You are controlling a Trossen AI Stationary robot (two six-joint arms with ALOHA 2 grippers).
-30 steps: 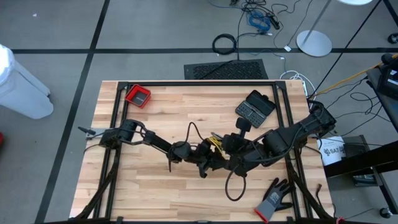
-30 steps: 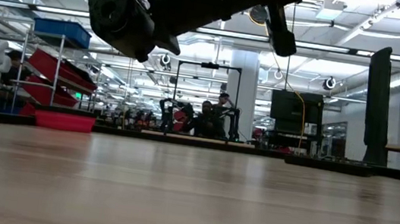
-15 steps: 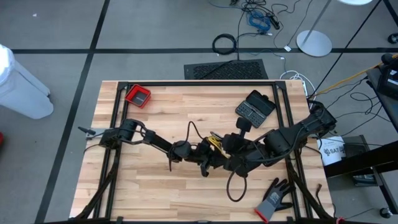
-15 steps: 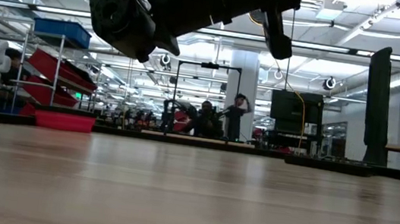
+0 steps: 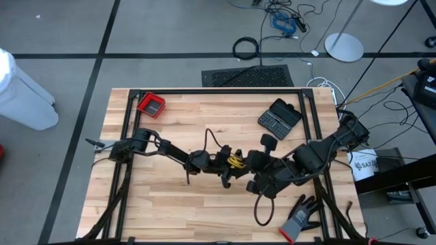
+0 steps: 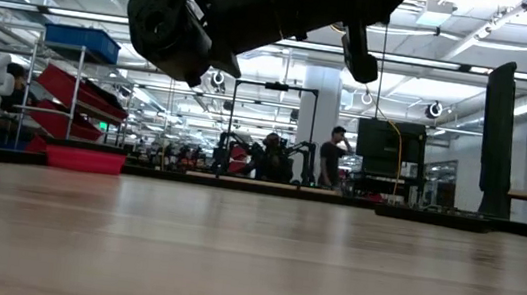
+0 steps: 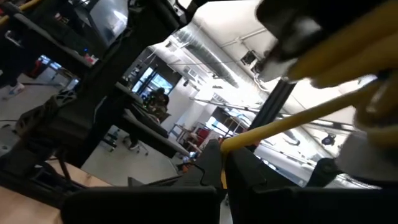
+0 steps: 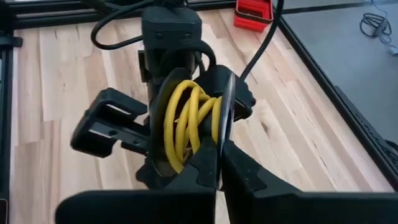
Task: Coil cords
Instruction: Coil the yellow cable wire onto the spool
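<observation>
The yellow cord is wound in several turns and is held up above the table's middle; it also shows in the high view. My left gripper is shut on it. A thin grey disc stands at the right side of the coil. It runs down between the fingers of my right gripper, which is shut beside the coil on its right. A black loop lies near my right arm. My left gripper pinches a single strand of the yellow coil between its two fingers, and the strand comes out right at the fingertips. The coil stands on edge, lifted clear of the table. My right gripper pinches the grey disc between its two fingers, angled down, from the table's right side. The strand curves up past the coil.
A red tray sits far left and a black case far right. A grey-black glove lies at the near right. The black frame rails border the wooden table. People stand in the room behind.
My right gripper has drawn a little toward the table's near-right, and the black loop by it has slid nearer the near edge. The yellow coil stays held up, with a strand of it in my left gripper.
</observation>
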